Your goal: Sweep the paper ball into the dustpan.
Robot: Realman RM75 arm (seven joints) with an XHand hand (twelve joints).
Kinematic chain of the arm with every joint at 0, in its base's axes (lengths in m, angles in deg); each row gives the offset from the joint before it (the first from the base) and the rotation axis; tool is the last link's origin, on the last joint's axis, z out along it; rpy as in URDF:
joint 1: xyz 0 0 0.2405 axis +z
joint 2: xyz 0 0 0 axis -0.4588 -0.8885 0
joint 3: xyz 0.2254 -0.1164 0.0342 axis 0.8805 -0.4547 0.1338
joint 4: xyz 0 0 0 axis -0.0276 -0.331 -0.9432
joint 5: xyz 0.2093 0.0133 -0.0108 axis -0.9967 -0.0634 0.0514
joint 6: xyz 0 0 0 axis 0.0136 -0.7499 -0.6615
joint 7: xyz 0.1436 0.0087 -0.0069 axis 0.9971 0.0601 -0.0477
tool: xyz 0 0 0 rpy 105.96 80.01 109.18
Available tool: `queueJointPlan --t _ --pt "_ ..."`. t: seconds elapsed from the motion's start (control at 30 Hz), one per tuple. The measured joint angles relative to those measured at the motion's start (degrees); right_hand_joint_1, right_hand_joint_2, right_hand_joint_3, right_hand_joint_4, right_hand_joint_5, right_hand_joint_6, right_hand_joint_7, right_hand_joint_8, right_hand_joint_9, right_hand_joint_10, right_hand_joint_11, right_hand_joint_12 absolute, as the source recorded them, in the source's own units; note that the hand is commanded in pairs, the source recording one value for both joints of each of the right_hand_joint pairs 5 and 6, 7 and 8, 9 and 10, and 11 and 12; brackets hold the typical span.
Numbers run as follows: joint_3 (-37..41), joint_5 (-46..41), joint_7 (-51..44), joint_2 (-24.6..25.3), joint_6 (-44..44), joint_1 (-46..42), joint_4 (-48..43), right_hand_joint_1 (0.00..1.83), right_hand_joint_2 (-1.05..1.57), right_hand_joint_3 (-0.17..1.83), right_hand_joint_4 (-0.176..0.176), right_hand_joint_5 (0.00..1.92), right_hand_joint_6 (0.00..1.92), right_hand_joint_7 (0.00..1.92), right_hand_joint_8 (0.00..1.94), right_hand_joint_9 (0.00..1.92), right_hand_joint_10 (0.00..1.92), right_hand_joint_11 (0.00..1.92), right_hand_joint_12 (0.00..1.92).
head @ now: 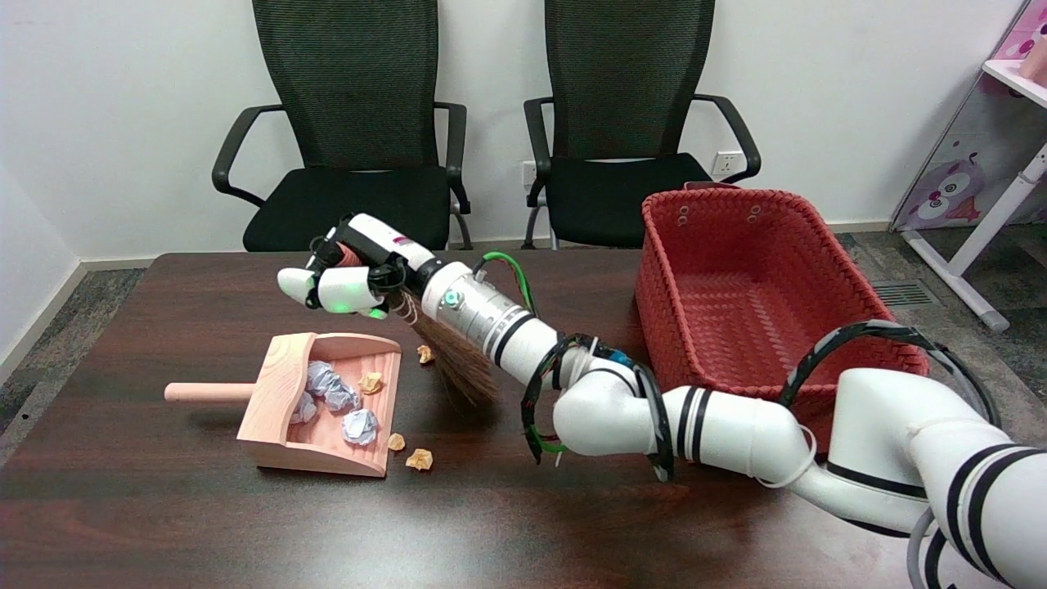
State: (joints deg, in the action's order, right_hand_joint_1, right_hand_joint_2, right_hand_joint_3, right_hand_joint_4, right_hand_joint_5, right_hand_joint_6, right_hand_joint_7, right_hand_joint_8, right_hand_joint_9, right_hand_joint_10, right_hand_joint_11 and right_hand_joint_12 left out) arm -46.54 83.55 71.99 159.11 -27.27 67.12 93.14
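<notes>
My right hand (348, 274) grips a small straw broom (458, 364) by its handle, above the table's middle. The bristles hang down behind the forearm and reach the tabletop just right of the dustpan. The pink wooden dustpan (282, 393) lies on the table with its handle pointing left and its mouth facing right. Inside it sit several white-purple paper balls (360, 425) and one tan paper ball (370, 382). Three tan paper balls lie on the table outside: one by the bristles (424, 353), two at the dustpan's front corner (397, 442) (420, 460).
A large red woven basket (736, 237) stands at the table's right, close behind my forearm. Two black office chairs (352, 123) stand beyond the far edge. The table (164, 507) is dark brown wood.
</notes>
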Motion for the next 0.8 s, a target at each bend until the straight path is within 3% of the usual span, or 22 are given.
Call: queueJointPlan --t 0.8 --pt "-0.94 4.72 2.4 0.64 2.61 1.66 -4.76 0.91 1.57 0.65 -0.001 1.92 1.92 1.92 1.92 1.92 1.92 1.92 1.92"
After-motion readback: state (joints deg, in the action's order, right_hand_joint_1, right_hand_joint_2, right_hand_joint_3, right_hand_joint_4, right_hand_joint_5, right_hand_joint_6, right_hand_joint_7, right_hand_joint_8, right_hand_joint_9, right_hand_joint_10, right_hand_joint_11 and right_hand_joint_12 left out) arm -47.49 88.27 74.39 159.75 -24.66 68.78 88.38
